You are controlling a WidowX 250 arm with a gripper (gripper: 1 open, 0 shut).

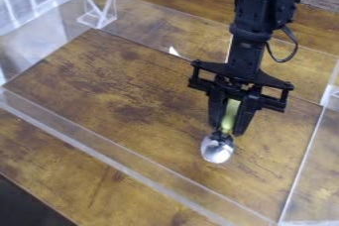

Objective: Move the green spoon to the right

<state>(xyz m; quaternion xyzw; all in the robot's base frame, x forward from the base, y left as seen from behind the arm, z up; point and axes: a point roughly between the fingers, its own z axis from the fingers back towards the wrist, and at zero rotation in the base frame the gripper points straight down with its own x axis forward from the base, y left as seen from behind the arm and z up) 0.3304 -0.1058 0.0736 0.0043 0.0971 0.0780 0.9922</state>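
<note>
The spoon (221, 138) is right of centre in the lower half of the frame, its handle between the fingertips of the gripper (232, 123), which are pinched shut on it. Around it runs a low clear wall (113, 159): one edge slants from the left side down to the bottom right, another crosses from the upper left towards the right. Bare wood (119, 86) opens widely to the spoon's left; to its right, a narrower strip lies before the wall's right-hand edge. The spoon's long axis runs nearly up and down the frame, leaning slightly, with the silver bowl (the shiny end) pointing down and the yellow-green handle going up into the gripper.
</note>
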